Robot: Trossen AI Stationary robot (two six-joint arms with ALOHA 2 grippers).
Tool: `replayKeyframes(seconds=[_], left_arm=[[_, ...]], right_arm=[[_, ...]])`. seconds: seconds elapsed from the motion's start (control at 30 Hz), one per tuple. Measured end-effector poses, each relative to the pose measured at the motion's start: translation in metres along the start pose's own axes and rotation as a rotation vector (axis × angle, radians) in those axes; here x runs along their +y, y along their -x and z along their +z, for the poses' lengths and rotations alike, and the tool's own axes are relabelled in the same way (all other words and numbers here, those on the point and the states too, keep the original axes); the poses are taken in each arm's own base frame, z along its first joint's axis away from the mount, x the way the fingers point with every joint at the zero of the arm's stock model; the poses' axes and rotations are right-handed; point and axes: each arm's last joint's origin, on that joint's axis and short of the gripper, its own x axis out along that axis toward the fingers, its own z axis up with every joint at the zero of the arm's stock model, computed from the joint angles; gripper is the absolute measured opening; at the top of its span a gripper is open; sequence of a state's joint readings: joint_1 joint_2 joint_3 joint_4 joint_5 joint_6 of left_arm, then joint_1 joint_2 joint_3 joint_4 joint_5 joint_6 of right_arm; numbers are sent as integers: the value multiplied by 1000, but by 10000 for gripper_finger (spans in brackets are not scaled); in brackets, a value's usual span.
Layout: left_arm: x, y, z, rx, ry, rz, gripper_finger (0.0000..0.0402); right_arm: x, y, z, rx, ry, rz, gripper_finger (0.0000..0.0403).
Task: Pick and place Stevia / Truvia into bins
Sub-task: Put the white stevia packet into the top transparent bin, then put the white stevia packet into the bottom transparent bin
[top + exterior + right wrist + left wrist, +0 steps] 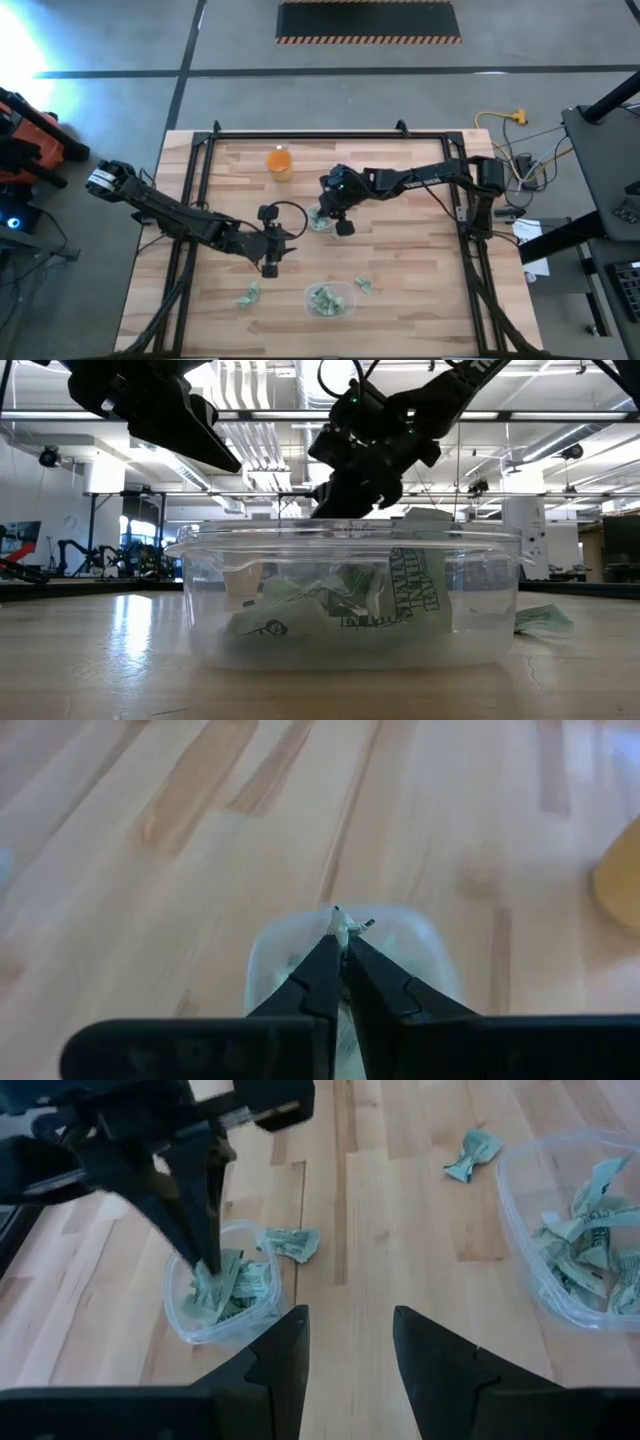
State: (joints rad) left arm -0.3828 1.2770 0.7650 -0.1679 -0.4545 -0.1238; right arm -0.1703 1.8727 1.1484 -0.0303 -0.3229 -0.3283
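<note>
A small round clear cup (320, 221) (262, 1305) stands mid-table with several pale green-and-white Stevia sachets (235, 1285) in it. My right gripper (326, 214) (340, 932) hovers over it, shut, tips above the cup (420, 945). One sachet (293, 1242) lies on the wood against the cup. The larger clear tub (330, 300) (350, 600) near the front edge holds several sachets (400, 595). Loose sachets (248, 295) (363, 285) lie on either side of it. My left gripper (270, 258) (350, 1342) waits open above bare wood, left of the cup. My right gripper pinches a small pale sachet edge (341, 923) between its two fingertips; only a scrap shows past them. The fingers (200, 1230) slant down from the table's right, far side towards the cup.
An orange cup (279, 162) stands at the back of the table. A black frame (300, 133) runs round the tabletop. Bare wood lies between the cup and the tub (570, 1230).
</note>
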Motion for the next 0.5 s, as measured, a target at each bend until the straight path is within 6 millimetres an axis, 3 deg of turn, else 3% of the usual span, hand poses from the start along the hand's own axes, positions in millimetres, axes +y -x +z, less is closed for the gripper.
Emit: replayKeyframes(seconds=[0.13,0.5], left_arm=[[0,0,-1,3,-2,0,130],[0,0,-1,3,-1,0,130]], right_arm=[[1,2,-1,38,-12,13,38],[2,8,2,37,-16,12,157]])
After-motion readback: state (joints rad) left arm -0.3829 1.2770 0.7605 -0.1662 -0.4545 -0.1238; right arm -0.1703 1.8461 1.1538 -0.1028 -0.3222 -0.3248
